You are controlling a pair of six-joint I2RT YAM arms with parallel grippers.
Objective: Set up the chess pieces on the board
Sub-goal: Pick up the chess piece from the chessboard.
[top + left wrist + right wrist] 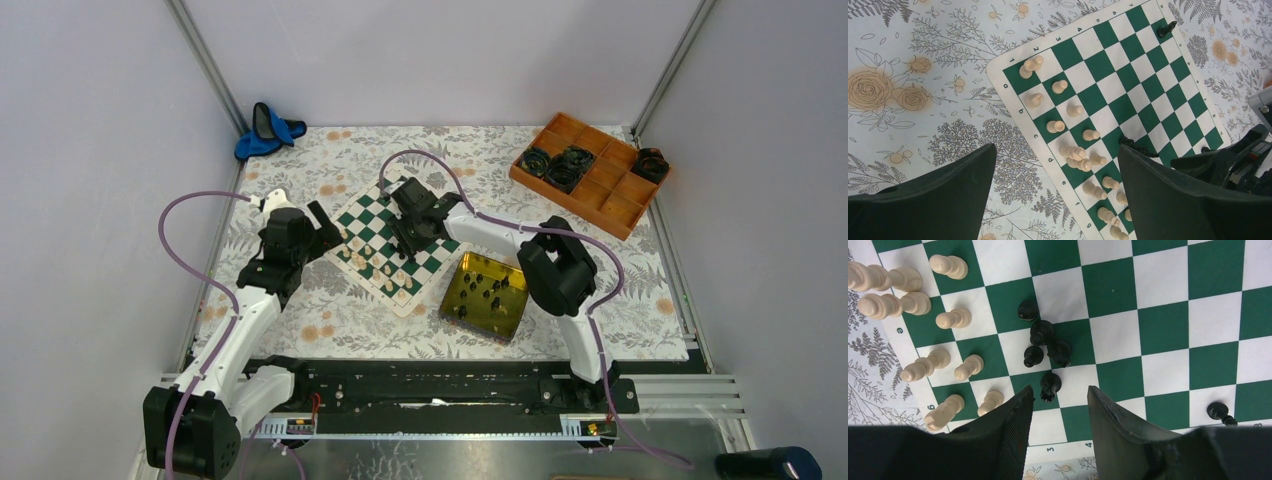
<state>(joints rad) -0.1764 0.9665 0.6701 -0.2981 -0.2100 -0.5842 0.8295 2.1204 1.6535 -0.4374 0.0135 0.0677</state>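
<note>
The green and white board (392, 243) lies on the flowered cloth. Cream pieces (1072, 151) stand in two rows along its near-left side, also in the right wrist view (913, 303). Several black pieces (1045, 340) cluster mid-board; one black piece (1221, 412) stands apart, another (1166, 29) at the far edge. My right gripper (1060, 392) is open and empty above the board, a black crowned piece (1050, 385) just beyond its tips. My left gripper (1057, 155) is open and empty over the board's left edge. In the top view the right gripper (408, 232) hovers mid-board, the left (325, 232) beside it.
A yellow-gold tin tray (486, 296) with several black pieces sits right of the board. An orange compartment tray (588, 172) with black coiled items stands at the back right. A blue object (266, 130) lies at the back left. Purple cables loop from both arms.
</note>
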